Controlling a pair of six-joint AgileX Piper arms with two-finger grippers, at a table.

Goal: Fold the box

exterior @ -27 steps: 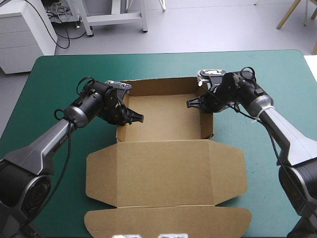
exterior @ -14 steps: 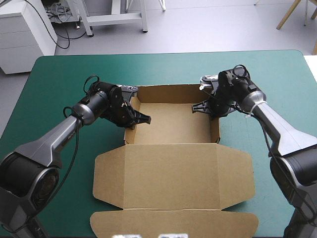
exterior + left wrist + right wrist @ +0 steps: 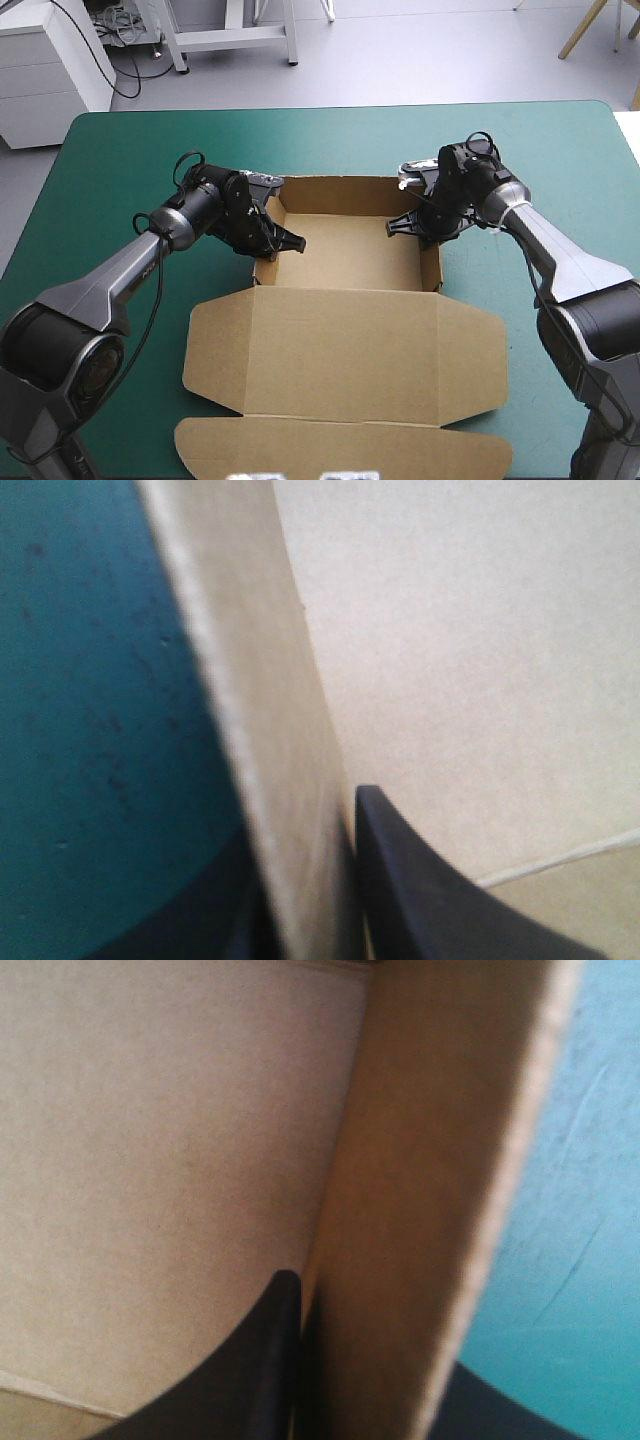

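Two grippers, one box. In the middle of the teal-green cover (image 3: 120,160), the brown box (image 3: 345,250), set up as an open tray with its walls raised. Flat on the table beside the tray, toward the near edge, the lid (image 3: 340,350) with its flaps spread out.

Left gripper (image 3: 288,241) pinched on the tray's left wall (image 3: 260,272), nearly closed, with only the board between its fingers. Seen from the left wrist: one black finger (image 3: 420,890) inside the tray, pressed to the wall, and the other a dark shape on the outer side, over the cover.

Right gripper (image 3: 402,226) the same on the other side, nearly closed on the right wall (image 3: 432,270). Seen from the right wrist: one black finger (image 3: 250,1360) inside the tray against the wall, and the other just showing outside it.

Bare brown tray floor ahead of both grippers. Both walls upright between the fingers.
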